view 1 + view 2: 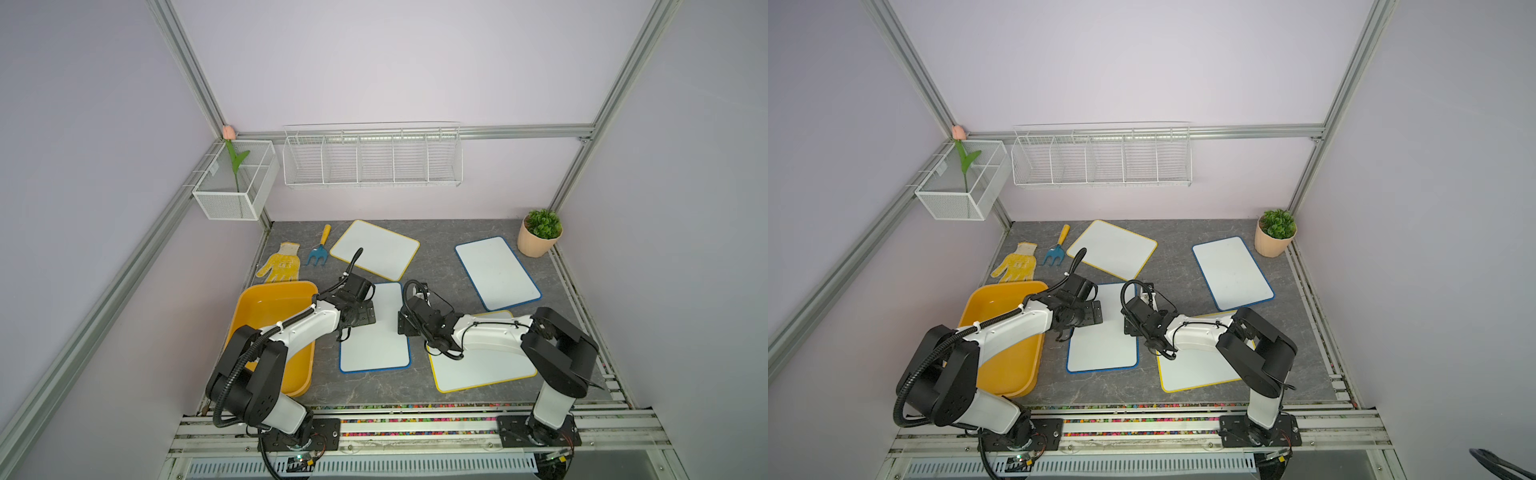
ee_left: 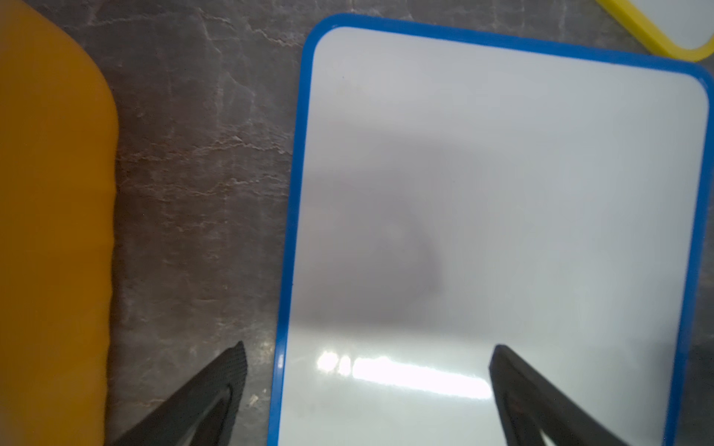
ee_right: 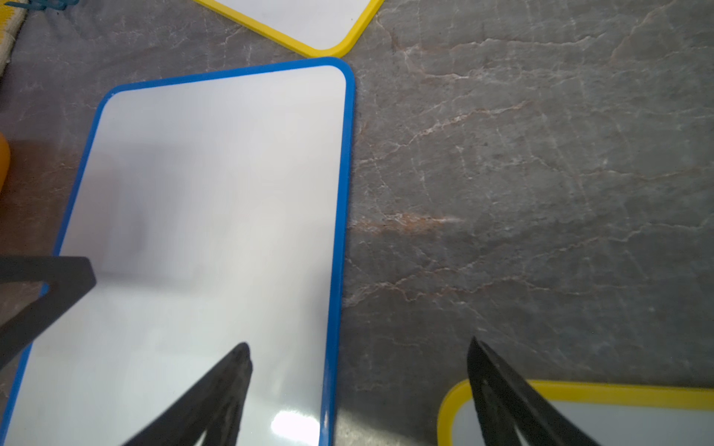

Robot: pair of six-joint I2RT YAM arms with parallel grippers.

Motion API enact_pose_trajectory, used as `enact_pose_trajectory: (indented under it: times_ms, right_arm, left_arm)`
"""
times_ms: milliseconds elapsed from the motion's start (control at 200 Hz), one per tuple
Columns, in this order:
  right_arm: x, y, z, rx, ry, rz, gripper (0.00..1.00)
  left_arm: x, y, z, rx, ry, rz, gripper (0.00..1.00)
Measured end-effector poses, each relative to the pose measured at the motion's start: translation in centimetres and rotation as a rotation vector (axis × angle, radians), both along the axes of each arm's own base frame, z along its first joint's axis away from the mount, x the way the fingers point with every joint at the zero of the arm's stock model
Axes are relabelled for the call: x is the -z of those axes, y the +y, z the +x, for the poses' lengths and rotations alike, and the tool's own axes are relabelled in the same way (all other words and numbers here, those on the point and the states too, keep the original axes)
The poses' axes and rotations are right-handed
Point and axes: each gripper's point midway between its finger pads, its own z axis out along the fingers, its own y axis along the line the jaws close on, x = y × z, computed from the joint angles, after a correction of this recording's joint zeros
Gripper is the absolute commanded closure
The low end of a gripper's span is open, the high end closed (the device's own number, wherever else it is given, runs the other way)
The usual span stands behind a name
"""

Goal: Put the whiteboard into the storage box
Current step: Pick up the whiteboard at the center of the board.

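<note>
At left claw point(image 2: 369, 349): jaws spread wide, nothing held, straddling one long edge of the flat, blue-framed rectangular whiteboard point(image 2: 483, 193). At right claw point(image 3: 358, 345): likewise wide, empty, straddling the opposite long edge. Judged as staging for a two-sided pickup of a board lying flush on the grey marbled desk point(image 1: 438, 257). Just beside the whiteboard, on the left claw's side: shallow orange-yellow plastic storage box point(image 1: 266, 316), no board seen inside.

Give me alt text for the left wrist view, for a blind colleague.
The open left gripper straddles one long edge of a blue-framed whiteboard lying flat on the grey table. The orange storage box sits beside it, apart; a corner of a yellow-framed whiteboard shows too.
</note>
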Motion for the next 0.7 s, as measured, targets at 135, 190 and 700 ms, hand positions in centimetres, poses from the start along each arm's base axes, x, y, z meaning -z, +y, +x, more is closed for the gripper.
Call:
enact_pose_trajectory:
  times_ms: [135,190,700]
  right_arm:
    - [0.9,0.2,-0.4,-0.001,0.014,-0.008,0.11]
    - [1.4,0.4,-0.6,-0.005,0.020,-0.015,0.11]
    - [1.7,2.7,-1.4,-0.028,0.027,-0.040,0.11]
  left_arm:
    - [0.0,0.9,0.6,-0.023,0.002,-0.020,0.01]
    - [0.0,0.8,0.7,-0.021,0.003,-0.033,0.01]
    - [2.8,-0.4,0.6,0.015,0.077,-0.066,0.01]
